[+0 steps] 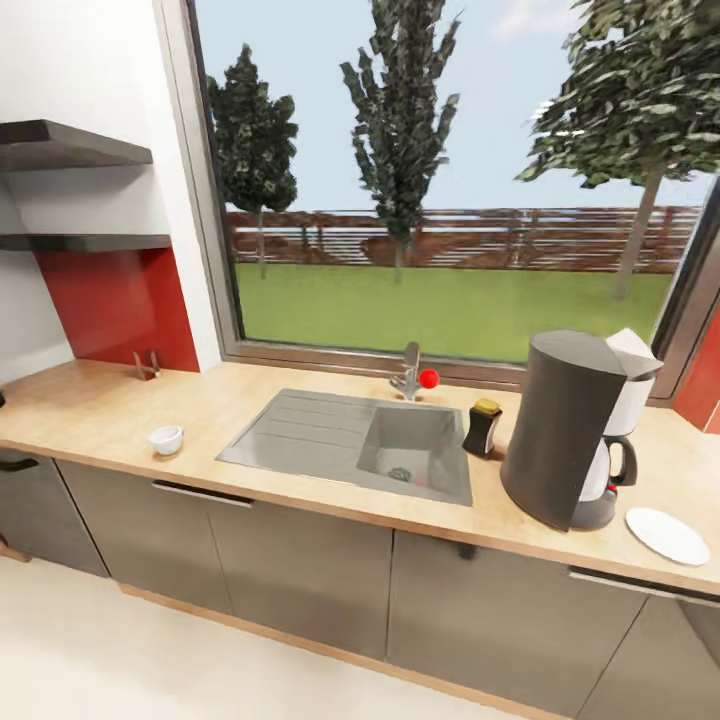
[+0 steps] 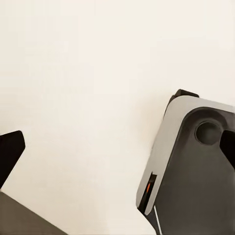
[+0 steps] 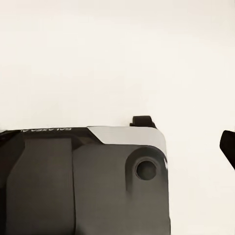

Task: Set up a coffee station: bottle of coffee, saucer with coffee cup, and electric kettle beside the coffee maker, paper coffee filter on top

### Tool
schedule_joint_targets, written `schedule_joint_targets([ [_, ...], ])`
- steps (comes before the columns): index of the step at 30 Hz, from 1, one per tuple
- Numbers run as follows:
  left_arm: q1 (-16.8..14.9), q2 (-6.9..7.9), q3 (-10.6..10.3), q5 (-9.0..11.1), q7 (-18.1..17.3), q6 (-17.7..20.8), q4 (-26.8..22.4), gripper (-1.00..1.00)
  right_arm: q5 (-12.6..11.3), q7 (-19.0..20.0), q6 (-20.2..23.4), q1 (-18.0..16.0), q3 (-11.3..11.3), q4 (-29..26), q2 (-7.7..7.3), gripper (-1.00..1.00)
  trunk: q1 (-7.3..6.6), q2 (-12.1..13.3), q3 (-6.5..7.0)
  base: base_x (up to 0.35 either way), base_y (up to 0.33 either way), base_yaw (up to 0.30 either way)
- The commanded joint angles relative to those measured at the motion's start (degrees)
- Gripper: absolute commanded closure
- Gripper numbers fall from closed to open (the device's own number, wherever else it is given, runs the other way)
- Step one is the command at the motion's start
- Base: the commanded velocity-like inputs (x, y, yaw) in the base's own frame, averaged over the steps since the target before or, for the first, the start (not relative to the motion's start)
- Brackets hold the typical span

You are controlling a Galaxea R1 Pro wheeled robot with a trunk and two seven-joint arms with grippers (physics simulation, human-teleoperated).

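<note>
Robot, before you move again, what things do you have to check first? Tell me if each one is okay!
1. Coffee maker on the kitchen countertop: ok.
2. Bottle of coffee next to the coffee maker: ok, it stands just left of it, by the sink.
3. Paper coffee filter on top of the coffee maker: ok, something white sits at its top.
4. Saucer next to the coffee maker: ok, on its right.
5. Coffee cup on the saucer: not ok, it sits far off, left of the sink.
6. Electric kettle by the coffee maker: cannot tell.
</note>
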Motion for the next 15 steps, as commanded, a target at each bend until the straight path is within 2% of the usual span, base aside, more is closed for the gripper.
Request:
schedule_joint_targets([
  [1, -0.08, -0.01, -0.36, 0.60, -0.47, -0.15, 0.17, -1.00, -0.51, -0.26, -0.01, -0.03, 0.48, -0.02, 0.01, -1.00, 0.04, -0.09, -0.10, 0.215, 0.288, 0.280],
  [15, -0.08, -0.08, -0.28, 0.69, -0.47, -0.32, 0.17, -1.00, -0.51, -0.26, -0.01, 0.06, 0.48, -0.02, 0.03, -1.00, 0.04, -0.09, -0.10, 0.235, 0.264, 0.280],
])
